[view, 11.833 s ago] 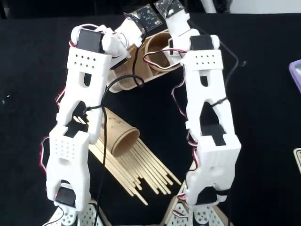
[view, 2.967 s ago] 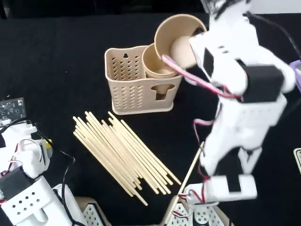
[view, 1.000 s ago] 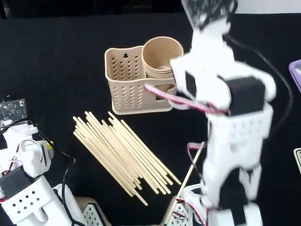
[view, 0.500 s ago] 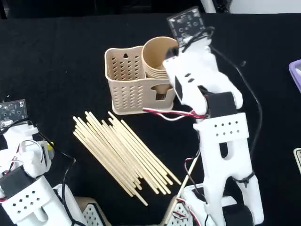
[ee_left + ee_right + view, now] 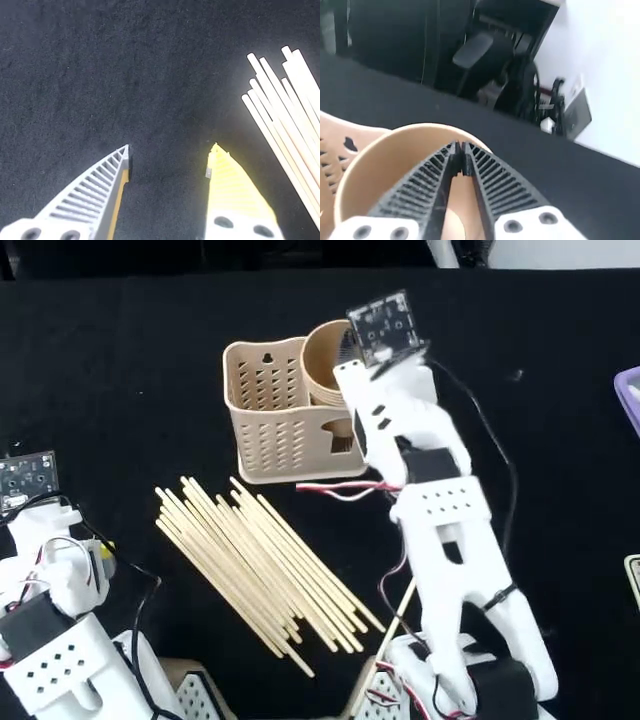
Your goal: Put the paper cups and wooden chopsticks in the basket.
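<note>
The beige slotted basket [image 5: 280, 425] stands on the black table, with stacked paper cups [image 5: 322, 360] in its right compartment. My right gripper [image 5: 459, 146] is shut with nothing held, its tips just above the top cup's mouth [image 5: 375, 155]; the basket's wall [image 5: 331, 145] shows beside it. The right arm [image 5: 420, 470] stretches over the cups. Several wooden chopsticks [image 5: 265, 575] lie fanned in front of the basket. My left gripper [image 5: 170, 150] is open just above the cloth, and the chopstick ends [image 5: 285, 105] lie beside its yellow finger [image 5: 227, 190]. The left arm [image 5: 45, 580] sits at the near left.
One chopstick [image 5: 400, 615] leans by the right arm's base. A purple object [image 5: 630, 395] sits at the table's right edge. The basket's left compartment [image 5: 262, 380] has nothing in it. Chairs and equipment stand in the room behind.
The right arm has risen a little and is now over the cup stack with its gripper at the top cup. The left arm has moved aside and down.
</note>
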### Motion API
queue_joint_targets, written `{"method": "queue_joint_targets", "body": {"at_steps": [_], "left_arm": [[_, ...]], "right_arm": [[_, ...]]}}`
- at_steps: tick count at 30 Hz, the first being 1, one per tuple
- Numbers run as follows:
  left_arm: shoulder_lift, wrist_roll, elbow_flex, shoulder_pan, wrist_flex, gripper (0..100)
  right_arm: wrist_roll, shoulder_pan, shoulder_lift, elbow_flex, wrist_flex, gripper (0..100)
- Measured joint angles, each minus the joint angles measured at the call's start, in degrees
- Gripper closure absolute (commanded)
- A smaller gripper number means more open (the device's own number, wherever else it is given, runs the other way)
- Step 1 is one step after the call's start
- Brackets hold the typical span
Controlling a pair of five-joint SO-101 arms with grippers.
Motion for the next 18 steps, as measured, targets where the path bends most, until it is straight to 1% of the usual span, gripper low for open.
{"method": "queue_joint_targets", "body": {"at_steps": [2,4,9,13,15,18], "left_arm": [[0.0,0.0,0.0,0.0,0.0,75],[0.0,0.0,0.0,0.0,0.0,75],[0.0,0.0,0.0,0.0,0.0,75],[0.0,0.0,0.0,0.0,0.0,75],[0.0,0.0,0.0,0.0,0.0,75],[0.0,0.0,0.0,0.0,0.0,75]], "right_arm": [[-0.09,0.18,-0.18,2.02,-3.96,98.7],[-0.09,0.26,-1.41,3.6,-5.8,98.7],[0.09,0.62,-10.73,0.0,-2.46,98.3],[0.09,0.44,-22.07,-6.68,6.33,97.6],[0.09,0.44,-27.6,-8.79,12.31,92.0],[0.09,0.09,-36.4,-9.49,24.44,79.0]]}}
